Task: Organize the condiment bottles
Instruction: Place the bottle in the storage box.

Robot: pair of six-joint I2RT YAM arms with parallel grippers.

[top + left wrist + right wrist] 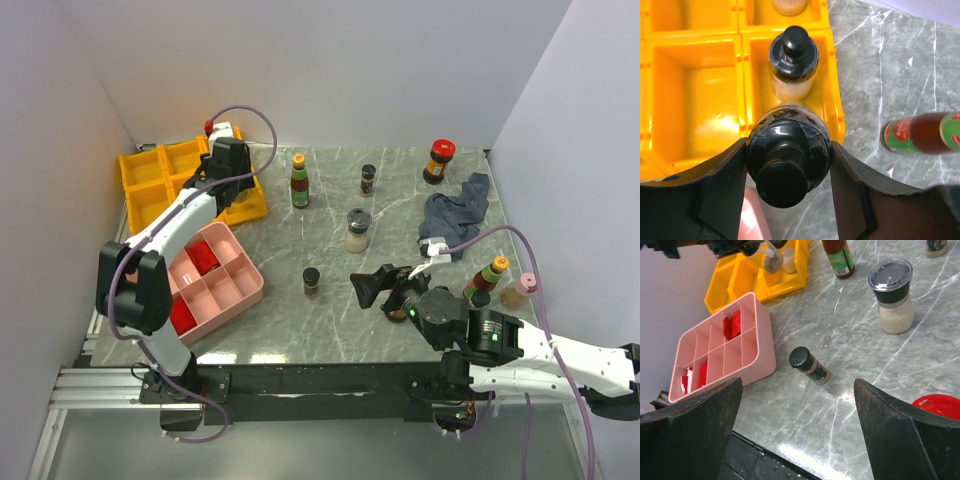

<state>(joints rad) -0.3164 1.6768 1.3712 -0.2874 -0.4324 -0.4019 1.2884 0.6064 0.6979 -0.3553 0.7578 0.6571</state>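
Note:
My left gripper [788, 167] is shut on a black-capped pale shaker [787, 145] and holds it over the near edge of the yellow tray [695, 100]. A second black-capped shaker [793, 57] stands in the compartment just beyond. In the top view the left gripper [228, 165] is over the tray's right side. My right gripper [375, 285] is open and empty, well above the table. A small black-capped spice jar [810, 366] stands ahead of its jaws. A pale grinder [891, 297] and a green-labelled sauce bottle [840, 259] stand farther off.
A pink tray [240, 290] with red blocks sits front left. A dark cloth [458, 212] lies at the right. A red-lidded jar [437, 162], a small jar [368, 179], a yellow-capped bottle [487, 276] and a pink-capped shaker [518, 291] stand about.

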